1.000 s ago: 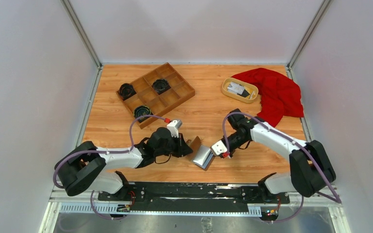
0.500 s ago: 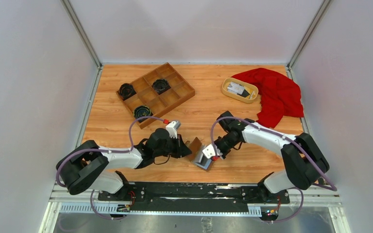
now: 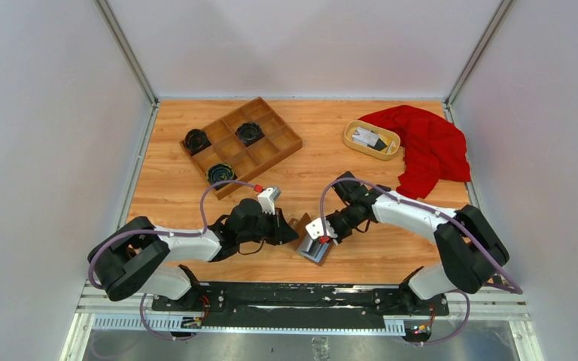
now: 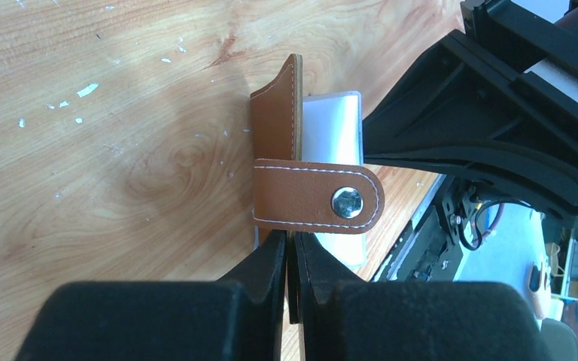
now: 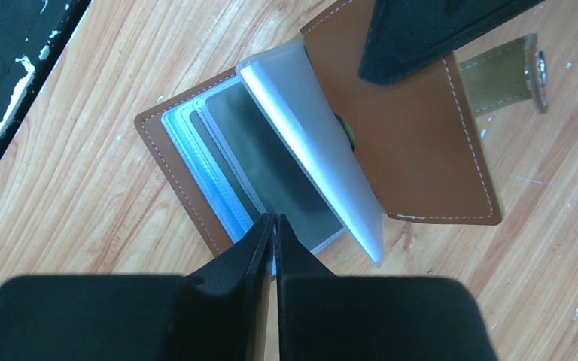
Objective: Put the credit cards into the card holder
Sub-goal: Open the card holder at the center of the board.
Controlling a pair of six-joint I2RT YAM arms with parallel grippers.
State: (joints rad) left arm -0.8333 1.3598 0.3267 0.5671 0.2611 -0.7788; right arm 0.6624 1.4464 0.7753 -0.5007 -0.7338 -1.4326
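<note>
The card holder (image 3: 312, 241) lies open at the table's (image 3: 308, 165) 6 o'clock. The left claw (image 4: 287, 252) pinches its floppy cover (image 4: 278, 98), and the right claw (image 5: 273, 226) is closed at the slick sleeves (image 5: 203, 150). The thin credit cards (image 3: 369, 138) at 1 o'clock, likely stiff, want edge grips.

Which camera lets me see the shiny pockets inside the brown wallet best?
The right wrist view: the card holder lies open there, its grey-blue pockets fanned out right below the camera. The left wrist view shows mostly the brown outside and snap strap. The top view shows it tiny.
</note>
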